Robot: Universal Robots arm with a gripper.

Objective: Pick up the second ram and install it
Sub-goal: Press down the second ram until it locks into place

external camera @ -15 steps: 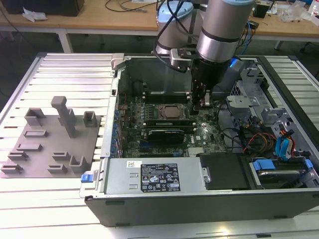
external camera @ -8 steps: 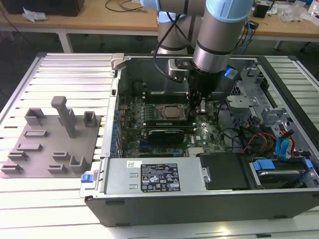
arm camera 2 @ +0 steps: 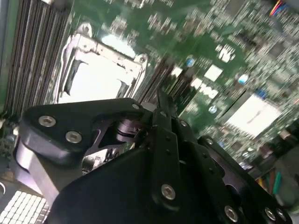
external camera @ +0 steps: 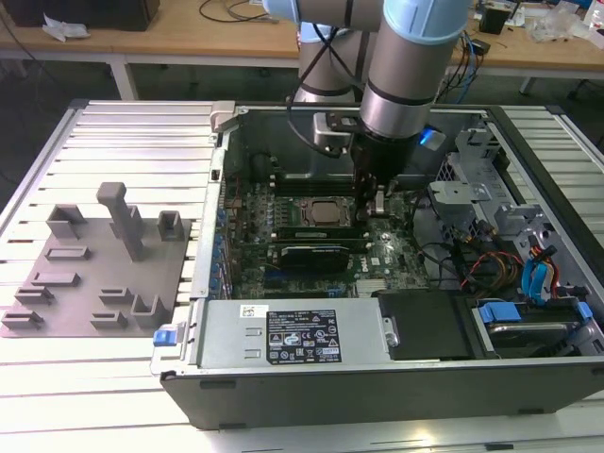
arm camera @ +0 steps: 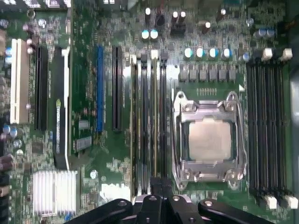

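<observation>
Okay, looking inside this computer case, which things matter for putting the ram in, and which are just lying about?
Job in hand: gripper, at the ram slots beside the CPU socket; motherboard.

Lying about: fixture plate, power supply, heatsink.

The black pincer (arm camera: 156,186) hangs over the memory slots (arm camera: 148,121) beside the processor socket (arm camera: 209,138).

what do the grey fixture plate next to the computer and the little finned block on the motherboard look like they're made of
The grey fixture plate looks like matte plastic: uniform dull grey, no glints, with blocky posts and pockets of the same colour. The finned block looks like bare metal, probably aluminium: bright silvery rows of thin fins, as on a heatsink.
</observation>
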